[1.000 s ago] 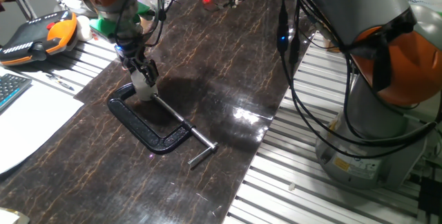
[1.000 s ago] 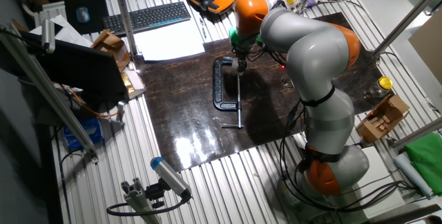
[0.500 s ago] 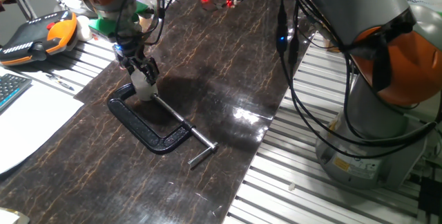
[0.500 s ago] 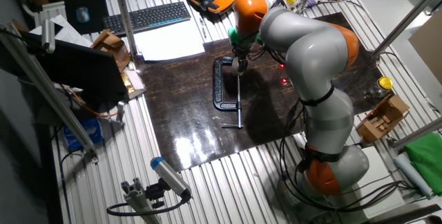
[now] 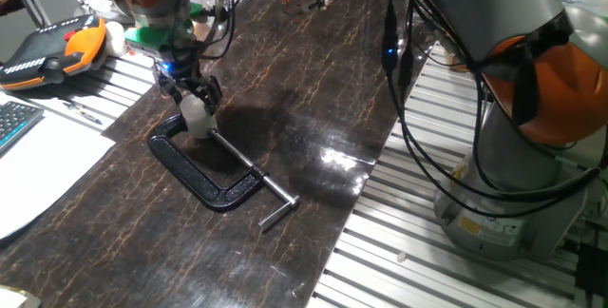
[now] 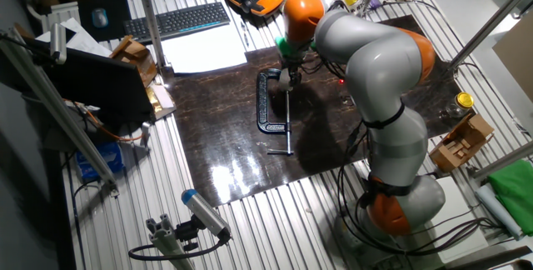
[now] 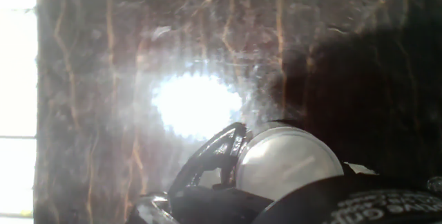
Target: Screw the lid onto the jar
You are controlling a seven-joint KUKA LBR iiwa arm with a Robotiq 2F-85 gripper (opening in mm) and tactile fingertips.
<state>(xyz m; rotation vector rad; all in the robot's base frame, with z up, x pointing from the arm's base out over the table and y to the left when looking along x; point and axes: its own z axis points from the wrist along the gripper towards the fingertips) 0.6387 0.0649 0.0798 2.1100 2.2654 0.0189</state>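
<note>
My gripper [image 5: 195,97] points straight down near the mat's left end, its fingers open around the lid [image 5: 197,106], a pale round cap. The lid sits on top of the jar [image 5: 199,125], a small whitish cylinder standing on the mat against the end of the black C-clamp [image 5: 204,170]. In the hand view the lid [image 7: 289,162] is a pale disc low and right of centre, with a dark finger [image 7: 210,158] curving along its left side. The other fixed view gives the gripper [image 6: 289,76] at the clamp's far end; the jar is too small there to make out.
The dark marbled mat [image 5: 285,89] lies on a slatted metal table. The clamp's screw bar [image 5: 275,194] sticks out toward the front right. An orange-black pendant [image 5: 52,47] and white paper [image 5: 38,170] lie at the left. Cables [image 5: 404,70] hang beside the arm's base [image 5: 532,156].
The gripper has turned a little about its vertical axis over the jar, so its fingers stand at a different angle. The jar and the clamp have stayed in place.
</note>
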